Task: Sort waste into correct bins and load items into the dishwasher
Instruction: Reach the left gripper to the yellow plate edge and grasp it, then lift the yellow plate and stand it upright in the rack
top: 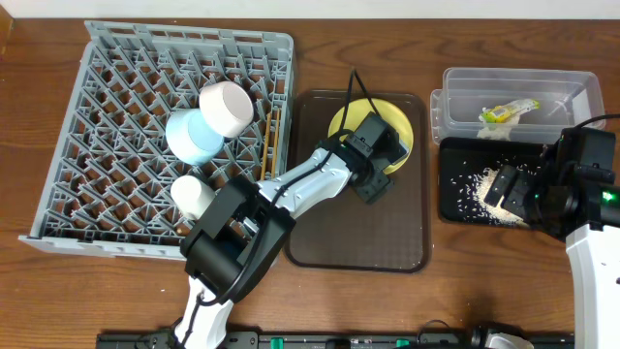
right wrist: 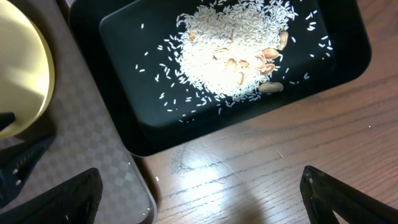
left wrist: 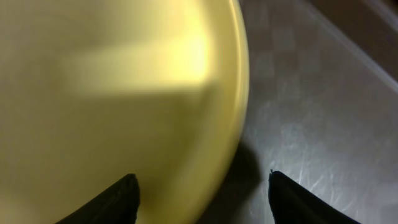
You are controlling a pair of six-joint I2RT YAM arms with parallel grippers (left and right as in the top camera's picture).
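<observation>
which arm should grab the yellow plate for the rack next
Left. The left gripper, open, straddles the yellow plate's rim on the brown tray, next to the dish rack. The right gripper hangs open by the black tray, farther from both.

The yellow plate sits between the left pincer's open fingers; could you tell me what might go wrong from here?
1. The left pincer straddles only the yellow plate's smooth rim, so a shallow grip may slip and drop it onto the brown tray.
2. The dish rack already holds a blue bowl, a white bowl and a cup; the incoming plate could knock them.
</observation>
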